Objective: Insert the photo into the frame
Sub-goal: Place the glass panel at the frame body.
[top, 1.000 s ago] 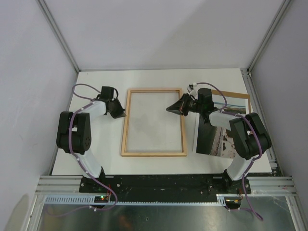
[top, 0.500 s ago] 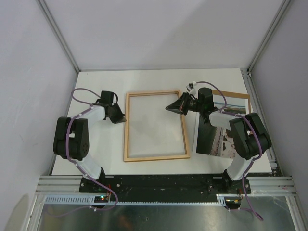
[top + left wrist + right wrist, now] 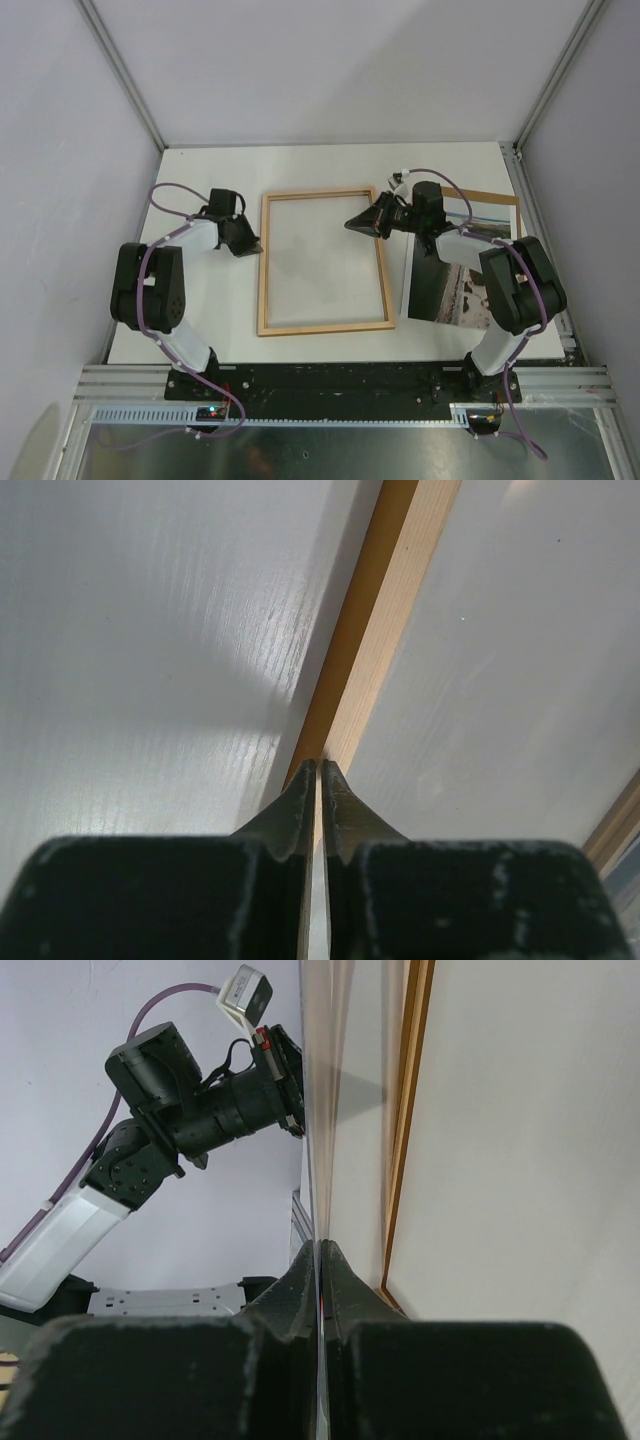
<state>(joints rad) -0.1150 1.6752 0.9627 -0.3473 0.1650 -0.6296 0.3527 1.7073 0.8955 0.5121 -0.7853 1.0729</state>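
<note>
White counter held a thin light-wood frame; wrist views showed left pincer and right pincer clenched.

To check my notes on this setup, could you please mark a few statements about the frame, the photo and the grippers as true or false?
1. The frame lies flat on the table, light wood face up. True.
2. The photo sits inside the frame. False: it lies apart, to the frame's right.
3. The left gripper is spread wide open. False: its fingers are shut, with the tips at the frame's left rail.
4. The right gripper reaches over the frame's right rail. True.
</note>
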